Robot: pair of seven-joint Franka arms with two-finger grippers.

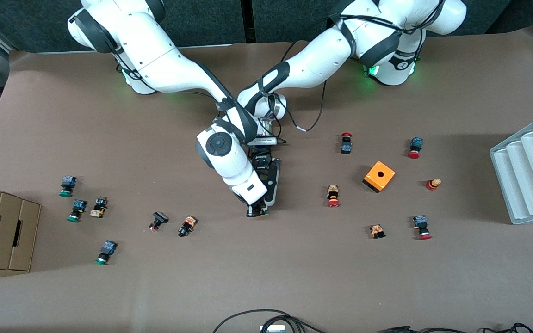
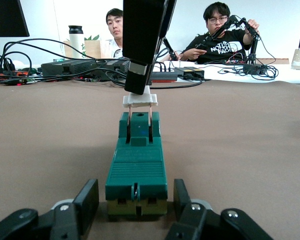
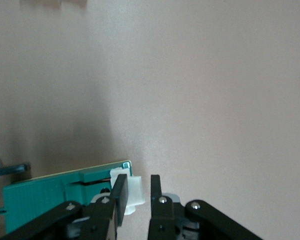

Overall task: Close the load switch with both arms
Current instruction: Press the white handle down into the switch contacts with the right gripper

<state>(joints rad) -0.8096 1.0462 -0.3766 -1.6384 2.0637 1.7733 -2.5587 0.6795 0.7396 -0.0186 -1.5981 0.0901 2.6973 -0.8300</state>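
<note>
**A:** Where is the load switch [image 2: 137, 170]?

**B:** On the table [image 1: 266, 277], near its middle, mostly hidden under both arms in the front view. The left wrist view shows it lengthwise: a green block with a white piece [image 2: 139, 100] at one end.

**A:** And the left pincer [image 2: 136, 207]?

**B:** Low at the table, fingers [image 2: 86, 202] spread to either side of the switch's plain end, with a gap on each side; they do not press it.

**A:** The right pincer [image 3: 138, 197]?

**B:** It comes down from above at the white end. Its fingers stand only narrowly apart, and the white piece sits at their tips; the left wrist view shows it touching that piece from above.

**A:** Anything crowding them?

**B:** Nothing close. Green-capped push buttons [image 1: 77, 210] lie toward the right arm's end, red-capped ones [image 1: 333, 196] and an orange box [image 1: 379, 176] toward the left arm's end, all well apart from the switch.
</note>
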